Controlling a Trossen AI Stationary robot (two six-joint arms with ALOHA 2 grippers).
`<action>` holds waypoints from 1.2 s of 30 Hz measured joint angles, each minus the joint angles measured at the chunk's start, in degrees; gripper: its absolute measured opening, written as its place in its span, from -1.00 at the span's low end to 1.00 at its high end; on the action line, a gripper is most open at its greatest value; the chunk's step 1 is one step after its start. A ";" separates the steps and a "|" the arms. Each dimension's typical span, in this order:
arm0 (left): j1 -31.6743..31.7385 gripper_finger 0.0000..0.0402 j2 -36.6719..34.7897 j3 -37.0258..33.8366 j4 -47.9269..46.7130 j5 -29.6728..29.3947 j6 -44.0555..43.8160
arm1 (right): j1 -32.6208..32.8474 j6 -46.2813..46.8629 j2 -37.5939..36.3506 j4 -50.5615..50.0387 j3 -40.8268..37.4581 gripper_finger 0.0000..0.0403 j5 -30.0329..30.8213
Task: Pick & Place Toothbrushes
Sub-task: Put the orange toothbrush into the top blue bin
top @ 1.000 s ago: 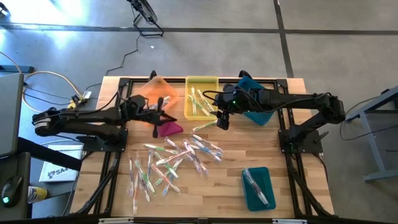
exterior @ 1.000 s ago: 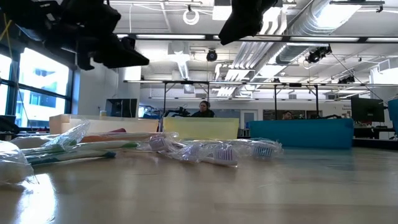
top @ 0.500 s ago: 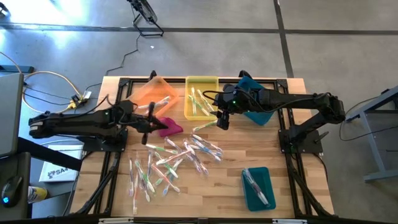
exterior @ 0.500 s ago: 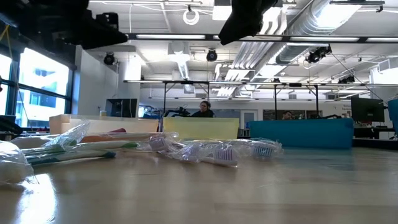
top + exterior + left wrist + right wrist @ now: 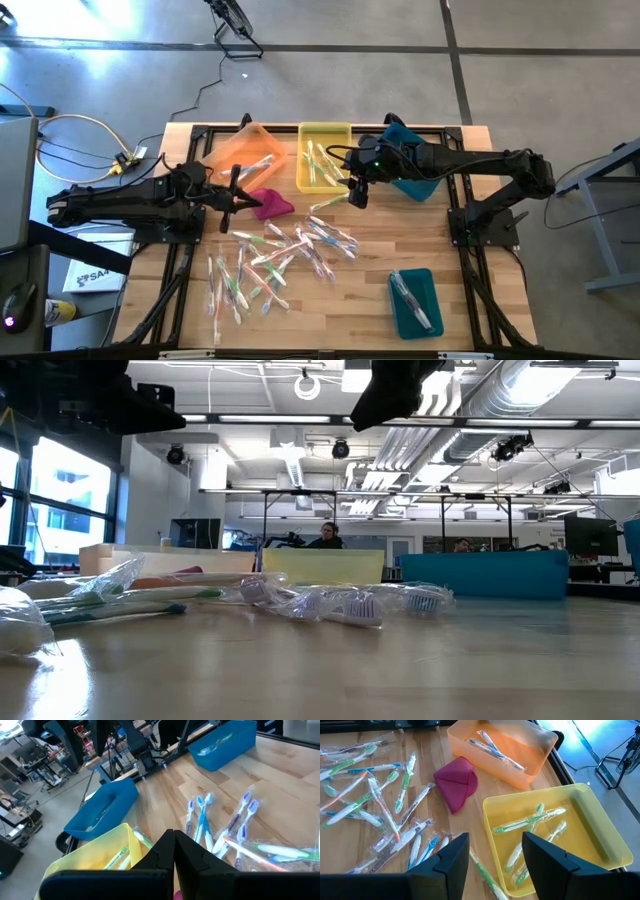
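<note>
High view: the toothbrushes (image 5: 285,255) lie scattered on the wooden counter (image 5: 370,255), their long axes pointing in many directions. They are thin sticks in clear wrappers, with green, pink and blue parts. Some lie also in the yellow bin (image 5: 322,157), the orange bin (image 5: 245,152) and the teal bin (image 5: 414,302). The left gripper (image 5: 228,198) reaches from the left beside the magenta cloth (image 5: 270,205), its jaws pressed together. The right gripper (image 5: 357,193) hangs just beside the yellow bin, jaws spread, holding nothing.

Low view: wrapped toothbrushes (image 5: 330,603) lie flat across the counter, heads mostly toward the right.

Right wrist view: green toothbrushes (image 5: 530,822) lie slanted in the yellow bin.
</note>
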 joint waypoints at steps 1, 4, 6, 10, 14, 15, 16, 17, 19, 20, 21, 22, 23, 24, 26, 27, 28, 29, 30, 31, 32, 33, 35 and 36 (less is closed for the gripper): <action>0.00 -1.00 -0.02 0.00 0.04 0.00 0.00 | 0.00 0.00 -0.02 0.00 0.00 -0.13 0.00; 0.00 -1.00 0.00 0.00 0.05 -0.02 0.00 | 0.00 0.05 0.00 -0.03 0.00 -0.13 0.00; 0.00 -1.00 -0.02 0.00 0.07 -0.02 0.00 | 0.00 1.13 -0.02 -0.03 0.00 -0.13 0.02; 0.02 -1.00 0.00 0.00 0.10 -0.10 0.00 | 0.00 2.84 0.00 -0.05 0.00 -0.13 0.02; 0.02 -1.00 0.00 0.00 0.13 -0.15 0.00 | 0.00 2.67 0.00 -0.05 0.00 -0.13 0.02; 0.02 -1.00 0.00 0.00 0.14 -0.15 0.02 | -0.01 2.63 -0.01 -0.05 0.00 -0.13 0.03; 0.02 -1.00 0.00 0.00 0.15 -0.15 0.21 | 0.00 2.59 0.00 -0.05 0.00 -0.13 0.04; 0.02 -1.00 0.00 0.02 0.17 -0.15 0.46 | 0.00 2.57 -0.02 -0.05 0.00 -0.13 0.02; 0.02 -1.00 0.00 0.02 0.19 -0.15 0.83 | 0.00 2.56 -0.02 -0.05 0.00 -0.13 0.04; 0.02 -1.00 0.00 0.02 0.19 -0.15 1.18 | 0.00 2.58 0.00 -0.05 0.00 -0.13 0.04; 0.02 -1.00 0.00 0.02 0.20 -0.15 1.33 | 0.00 2.67 0.00 -0.05 0.00 -0.13 0.04; 0.02 -1.00 0.00 0.02 0.19 -0.15 1.37 | 0.00 2.73 -0.01 -0.05 0.00 -0.13 0.04; 0.02 -1.00 0.00 0.02 0.19 -0.15 1.43 | 0.00 2.75 -0.01 -0.05 0.00 -0.13 0.03; 0.02 -1.00 0.00 0.02 0.19 -0.15 1.46 | 0.00 2.75 -0.02 -0.05 0.00 -0.13 0.03; 0.02 -1.00 0.00 0.04 0.19 -0.15 1.47 | 0.00 2.75 0.00 -0.05 0.00 -0.13 0.04; 0.02 -1.00 0.00 0.04 0.19 -0.15 1.49 | 0.00 2.75 0.00 -0.05 0.00 -0.13 0.04; 0.02 -1.00 0.00 0.04 0.19 -0.15 1.48 | 0.00 2.74 0.00 -0.03 0.00 -0.13 0.04; 0.02 -1.00 0.00 0.04 0.19 -0.15 1.49 | 0.00 2.54 -0.02 0.04 0.00 -0.13 0.04; 0.02 -1.00 0.00 0.04 0.19 -0.15 1.51 | 0.00 2.38 0.00 0.33 -0.01 -0.13 0.06; 0.02 -1.00 0.00 0.04 0.25 -0.15 1.59 | 0.00 2.12 0.00 0.86 -0.02 -0.13 0.17; 0.02 -1.00 0.00 0.04 0.33 -0.15 1.74 | 0.00 1.61 0.00 1.36 -0.02 -0.13 0.28; 0.02 -1.00 0.00 0.04 0.40 -0.15 1.77 | 0.00 0.97 -0.01 1.63 -0.02 -0.13 0.28; 0.02 -1.00 0.00 0.04 0.44 -0.32 1.64 | 0.00 -0.17 0.00 1.97 -0.02 -0.13 0.28; 0.02 -1.00 0.01 0.04 0.44 -0.42 1.37 | 0.00 -0.40 0.00 2.14 -0.02 -0.13 0.28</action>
